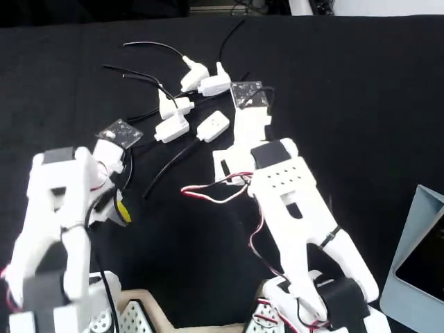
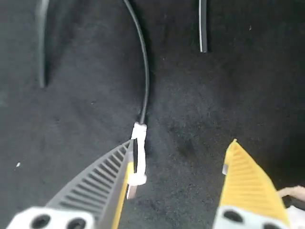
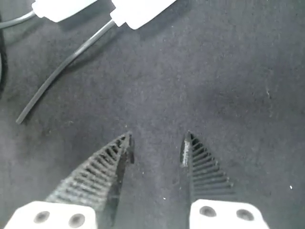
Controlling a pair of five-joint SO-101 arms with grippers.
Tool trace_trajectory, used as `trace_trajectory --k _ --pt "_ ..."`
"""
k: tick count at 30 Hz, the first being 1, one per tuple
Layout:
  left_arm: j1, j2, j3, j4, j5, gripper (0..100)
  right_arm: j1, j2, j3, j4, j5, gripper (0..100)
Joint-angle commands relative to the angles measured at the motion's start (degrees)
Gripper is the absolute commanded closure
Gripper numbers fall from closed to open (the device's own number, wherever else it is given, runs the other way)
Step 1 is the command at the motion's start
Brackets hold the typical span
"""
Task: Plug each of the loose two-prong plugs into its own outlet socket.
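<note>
Table: black cloth. Entries run left to right.

9 o'clock: my left arm stands over the cloth. My left gripper has its jaws wide apart, with nothing clamped. It has one grey finger and one yellow finger. A loose white plug lies on edge on the cloth between them. It sits against the inner face of the grey finger and well apart from the yellow one. Its black cable curves gently away from the gripper. A second cable end lies farther out, apart from the first.

11 to 12 o'clock: five white connector bodies lie close together, their black leads trailing in different directions. I cannot tell which are plugs and which are sockets, nor whether any pair is mated.

Centre: my right arm lies along a line from 5 o'clock up to the cluster. My right gripper hangs over bare cloth with its jaws apart, holding nothing. Two white bodies lie ahead of the fingertips, apart from them. One trails a black lead.

4 o'clock, table edge: a grey-blue open box. The interior is dark, and I cannot tell what it contains.
</note>
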Motion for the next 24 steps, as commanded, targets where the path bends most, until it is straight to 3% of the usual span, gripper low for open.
trace_trajectory --k 1,6,13,19,24 --pt "-2.3 10.4 -9.8 -0.8 -0.5 71 0.7 -2.0 -0.2 -0.8 -0.1 84.2" --pt "-3.5 22.1 -17.2 -0.8 -0.5 81 0.7 -2.0 -0.2 -0.8 -0.1 84.2" --pt "1.5 36.7 -21.4 0.2 -0.2 96 1.1 -2.0 -0.1 -0.4 -0.1 84.2" --pt "5.7 35.6 -27.5 13.1 1.2 97 4.3 -2.1 -0.3 -0.4 3.6 84.3" --pt "7.9 27.3 -30.5 14.9 9.0 97 5.5 -5.3 0.0 -0.3 4.4 84.3"
